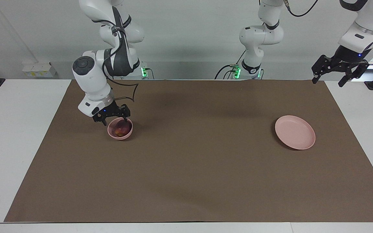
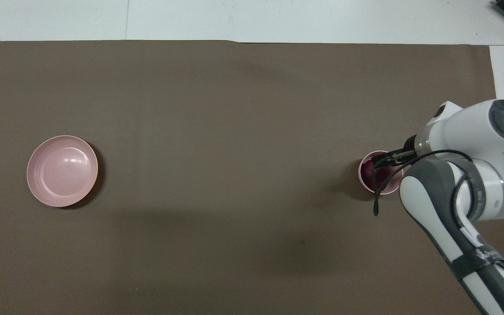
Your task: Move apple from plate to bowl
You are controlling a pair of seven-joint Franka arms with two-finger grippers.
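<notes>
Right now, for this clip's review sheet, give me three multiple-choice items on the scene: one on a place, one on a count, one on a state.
1. Where is the apple?
A. on the plate
B. in the bowl
C. on the brown mat

2. How many pink dishes are on the mat?
A. one
B. two
C. three

3. How does the left tool stand?
A. open, raised over the mat's corner at the left arm's end
B. shut on the apple
C. resting in the plate

Answers: 1 B, the dark red apple sits inside the bowl, under the right tool. 2 B, only the bowl and the plate, which holds nothing. 3 A, its fingers are spread in the air, holding nothing.
</notes>
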